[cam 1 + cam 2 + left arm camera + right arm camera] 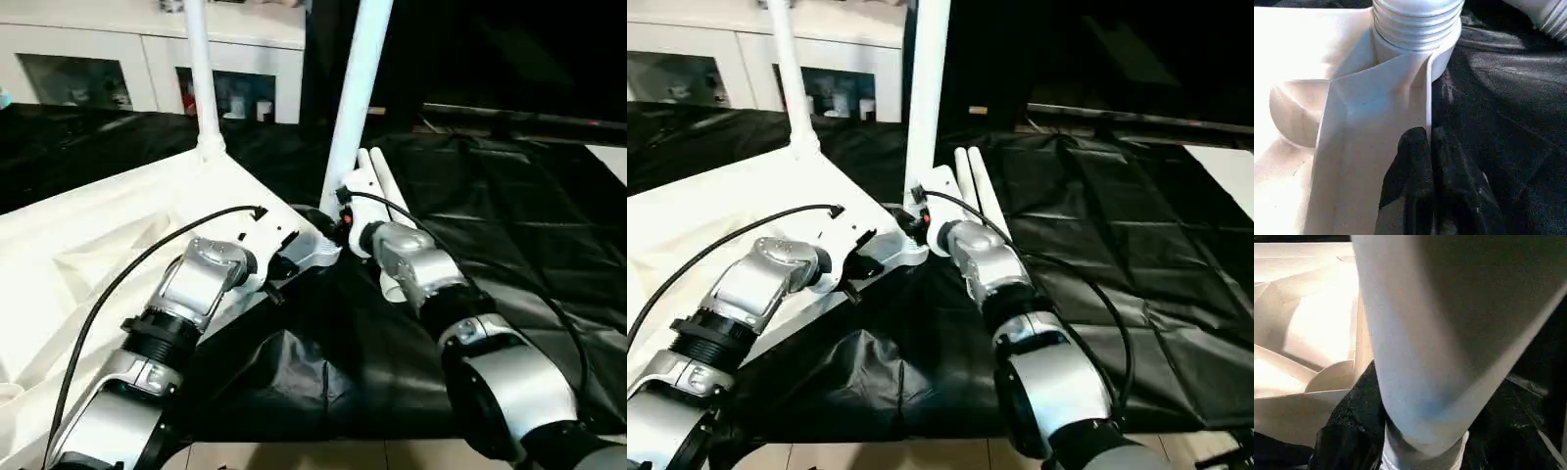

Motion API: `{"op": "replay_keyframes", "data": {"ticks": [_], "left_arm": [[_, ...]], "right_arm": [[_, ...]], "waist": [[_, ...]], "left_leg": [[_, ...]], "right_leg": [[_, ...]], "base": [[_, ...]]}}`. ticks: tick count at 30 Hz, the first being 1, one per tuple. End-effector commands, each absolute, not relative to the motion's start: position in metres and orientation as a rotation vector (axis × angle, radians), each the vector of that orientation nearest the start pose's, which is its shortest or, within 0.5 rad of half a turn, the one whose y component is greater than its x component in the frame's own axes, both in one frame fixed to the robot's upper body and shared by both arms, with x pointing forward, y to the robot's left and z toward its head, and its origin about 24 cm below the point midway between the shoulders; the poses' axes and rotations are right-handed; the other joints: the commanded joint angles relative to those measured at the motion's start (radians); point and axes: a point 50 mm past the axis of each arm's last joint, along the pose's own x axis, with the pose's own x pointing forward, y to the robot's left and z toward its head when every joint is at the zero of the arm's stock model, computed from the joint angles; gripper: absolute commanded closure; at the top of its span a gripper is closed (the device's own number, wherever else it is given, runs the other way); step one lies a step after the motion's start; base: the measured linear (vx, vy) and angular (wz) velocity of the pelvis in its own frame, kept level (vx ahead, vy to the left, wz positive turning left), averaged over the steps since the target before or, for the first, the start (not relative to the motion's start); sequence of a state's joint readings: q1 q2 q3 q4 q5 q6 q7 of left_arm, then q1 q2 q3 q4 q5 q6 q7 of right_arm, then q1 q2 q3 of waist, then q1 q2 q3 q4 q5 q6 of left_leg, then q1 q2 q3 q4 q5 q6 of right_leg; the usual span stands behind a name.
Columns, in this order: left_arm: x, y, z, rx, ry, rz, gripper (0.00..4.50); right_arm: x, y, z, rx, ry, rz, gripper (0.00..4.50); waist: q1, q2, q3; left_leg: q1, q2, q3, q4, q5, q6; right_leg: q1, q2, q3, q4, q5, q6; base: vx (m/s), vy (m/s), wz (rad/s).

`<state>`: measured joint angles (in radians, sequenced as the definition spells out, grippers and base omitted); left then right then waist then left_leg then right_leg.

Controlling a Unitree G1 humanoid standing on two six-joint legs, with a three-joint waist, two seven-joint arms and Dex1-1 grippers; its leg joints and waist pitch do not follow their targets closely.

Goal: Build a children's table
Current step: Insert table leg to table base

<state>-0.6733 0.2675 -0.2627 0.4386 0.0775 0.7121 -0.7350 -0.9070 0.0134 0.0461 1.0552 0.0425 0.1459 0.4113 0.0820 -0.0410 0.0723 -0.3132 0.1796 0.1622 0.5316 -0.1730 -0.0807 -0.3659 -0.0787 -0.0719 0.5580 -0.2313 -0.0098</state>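
Observation:
The children's table top lies upside down on the black cloth, ribbed side up. One white leg stands upright in its far corner socket. A second leg stands upright at the near right corner, and my right gripper is shut around its lower end. In the left wrist view that leg's threaded end sits at the corner socket. My left gripper is shut on the top's rim just beside that corner. Two more legs lie side by side on the cloth behind my right wrist.
A black cloth covers the work surface, rumpled near the front edge. A white glass-door cabinet stands along the back. A pale strip shows at the far right.

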Motion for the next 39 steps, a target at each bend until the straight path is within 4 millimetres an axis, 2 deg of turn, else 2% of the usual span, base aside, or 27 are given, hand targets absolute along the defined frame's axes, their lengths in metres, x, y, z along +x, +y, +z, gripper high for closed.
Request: {"op": "replay_keyframes", "data": {"ticks": [1, 6, 8, 9, 11, 12, 16, 17, 19, 20, 24, 25, 27, 29, 31, 32, 35, 37, 39], "left_arm": [[0.345, 0.102, 0.079, 0.380, 0.602, -0.798, 4.50], [0.346, 0.107, 0.079, 0.378, 0.612, -0.784, 4.50], [0.346, 0.108, 0.079, 0.386, 0.605, -0.798, 4.50], [0.346, 0.107, 0.079, 0.386, 0.601, -0.803, 4.50], [0.346, 0.106, 0.080, 0.380, 0.592, -0.811, 4.50], [0.345, 0.106, 0.080, 0.377, 0.589, -0.815, 4.50], [0.345, 0.105, 0.081, 0.376, 0.587, -0.821, 4.50], [0.346, 0.106, 0.082, 0.376, 0.585, -0.824, 4.50], [0.346, 0.106, 0.083, 0.376, 0.584, -0.827, 4.50], [0.346, 0.106, 0.083, 0.378, 0.582, -0.829, 4.50], [0.345, 0.108, 0.084, 0.385, 0.576, -0.846, 4.50], [0.344, 0.108, 0.084, 0.387, 0.576, -0.852, 4.50], [0.343, 0.108, 0.084, 0.388, 0.577, -0.858, 4.50], [0.341, 0.110, 0.085, 0.391, 0.576, -0.871, 4.50], [0.340, 0.111, 0.085, 0.393, 0.575, -0.876, 4.50], [0.339, 0.112, 0.085, 0.395, 0.574, -0.879, 4.50], [0.338, 0.113, 0.086, 0.405, 0.559, -0.904, 4.50], [0.336, 0.115, 0.086, 0.422, 0.546, -0.928, 4.50], [0.335, 0.117, 0.087, 0.431, 0.538, -0.948, 4.50]], "right_arm": [[0.316, -0.030, -0.019, -0.047, 0.815, 0.746, 2.62], [0.318, -0.027, -0.015, -0.033, 0.800, 0.760, 2.62], [0.318, -0.020, -0.010, -0.002, 0.778, 0.839, 2.62], [0.318, -0.019, -0.008, 0.000, 0.764, 0.857, 2.62], [0.321, -0.018, -0.004, -0.003, 0.728, 0.869, 2.62], [0.324, -0.018, -0.001, 0.000, 0.716, 0.863, 2.62], [0.326, -0.018, 0.002, -0.003, 0.709, 0.857, 2.62], [0.329, -0.019, 0.005, 0.014, 0.701, 0.842, 2.27], [0.332, -0.021, 0.008, 0.025, 0.691, 0.827, 2.27], [0.333, -0.021, 0.009, 0.029, 0.684, 0.824, 2.04], [0.338, -0.022, 0.015, 0.040, 0.654, 0.821, 1.70], [0.339, -0.023, 0.017, 0.046, 0.642, 0.825, 1.55], [0.340, -0.022, 0.018, 0.053, 0.631, 0.832, 1.55], [0.342, -0.022, 0.025, 0.097, 0.598, 0.882, 1.34], [0.343, -0.023, 0.028, 0.105, 0.580, 0.902, 1.07], [0.345, -0.023, 0.030, 0.104, 0.569, 0.912, 1.01], [0.348, -0.026, 0.038, 0.107, 0.529, 0.942, 0.71], [0.353, -0.030, 0.046, 0.082, 0.472, 0.976, 0.54], [0.356, -0.036, 0.052, 0.069, 0.435, 1.006, 0.49]], "waist": [[-0.009, 0.012, -0.015], [-0.008, 0.015, -0.017], [-0.006, 0.017, -0.020], [-0.006, 0.014, -0.020], [-0.004, 0.015, -0.021], [-0.003, 0.018, -0.023], [-0.005, 0.018, -0.022], [-0.005, 0.019, -0.024], [-0.004, 0.018, -0.026], [-0.004, 0.019, -0.026], [-0.004, 0.021, -0.030], [-0.001, 0.023, -0.032], [-0.002, 0.020, -0.038], [0.004, 0.018, -0.043], [0.005, 0.016, -0.042], [0.005, 0.015, -0.042], [0.009, 0.014, -0.044], [0.012, 0.010, -0.050], [0.012, 0.007, -0.058]], "left_leg": [[0.012, 0.046, -0.043, -0.086, -0.626, -0.028], [0.012, 0.045, -0.045, -0.087, -0.627, -0.020], [0.011, 0.045, -0.045, -0.087, -0.618, -0.018], [0.009, 0.045, -0.045, -0.088, -0.610, -0.016], [0.004, 0.047, -0.042, -0.090, -0.583, -0.016], [0.006, 0.048, -0.041, -0.089, -0.584, -0.019], [0.008, 0.048, -0.040, -0.089, -0.604, -0.023], [0.008, 0.049, -0.040, -0.089, -0.602, -0.024], [0.006, 0.049, -0.040, -0.089, -0.594, -0.023], [0.006, 0.049, -0.039, -0.089, -0.592, -0.022], [0.002, 0.051, -0.039, -0.089, -0.575, -0.025], [0.001, 0.051, -0.036, -0.088, -0.557, -0.026], [-0.010, 0.053, -0.032, -0.089, -0.501, -0.025], [-0.009, 0.054, -0.021, -0.083, -0.431, -0.010], [-0.015, 0.053, -0.017, -0.081, -0.392, 0.000], [-0.015, 0.053, -0.016, -0.079, -0.388, 0.005], [-0.016, 0.055, -0.015, -0.076, -0.368, 0.005], [-0.017, 0.055, -0.012, -0.072, -0.338, 0.011], [-0.020, 0.055, -0.007, -0.067, -0.283, 0.020]], "right_leg": [[-0.018, -0.086, 0.042, -0.104, -0.646, -0.045], [-0.022, -0.086, 0.047, -0.103, -0.640, -0.051], [-0.021, -0.087, 0.048, -0.104, -0.642, -0.049], [-0.020, -0.088, 0.049, -0.104, -0.637, -0.049], [-0.019, -0.087, 0.053, -0.097, -0.597, -0.063], [-0.020, -0.086, 0.054, -0.096, -0.583, -0.071], [-0.023, -0.083, 0.053, -0.096, -0.578, -0.076], [-0.021, -0.084, 0.053, -0.095, -0.573, -0.077], [-0.020, -0.084, 0.054, -0.093, -0.559, -0.082], [-0.020, -0.084, 0.054, -0.093, -0.557, -0.084], [-0.017, -0.084, 0.056, -0.087, -0.520, -0.099], [-0.017, -0.085, 0.058, -0.086, -0.491, -0.108], [-0.007, -0.081, 0.060, -0.072, -0.405, -0.132], [-0.007, -0.083, 0.064, -0.067, -0.339, -0.157], [-0.002, -0.084, 0.063, -0.066, -0.338, -0.165], [-0.003, -0.086, 0.062, -0.069, -0.385, -0.158], [-0.005, -0.089, 0.065, -0.072, -0.431, -0.141], [-0.003, -0.089, 0.065, -0.067, -0.406, -0.147], [0.003, -0.084, 0.063, -0.056, -0.326, -0.168]], "base": [[0.000, 0.000, 0.00], [0.000, 0.000, 0.00], [0.000, 0.000, 0.00], [0.000, 0.000, 0.00], [0.000, 0.000, 0.00], [0.000, 0.000, 0.00], [0.000, 0.000, 0.00], [0.000, 0.000, 0.00], [0.000, 0.000, 0.00], [0.000, 0.000, 0.00], [0.000, 0.000, 0.00], [0.000, 0.000, 0.00], [0.000, 0.000, 0.00], [0.000, 0.000, 0.00], [0.000, 0.000, 0.00], [0.000, 0.000, 0.00], [0.000, 0.000, 0.00], [0.000, 0.000, 0.00], [0.000, 0.000, 0.00]]}}
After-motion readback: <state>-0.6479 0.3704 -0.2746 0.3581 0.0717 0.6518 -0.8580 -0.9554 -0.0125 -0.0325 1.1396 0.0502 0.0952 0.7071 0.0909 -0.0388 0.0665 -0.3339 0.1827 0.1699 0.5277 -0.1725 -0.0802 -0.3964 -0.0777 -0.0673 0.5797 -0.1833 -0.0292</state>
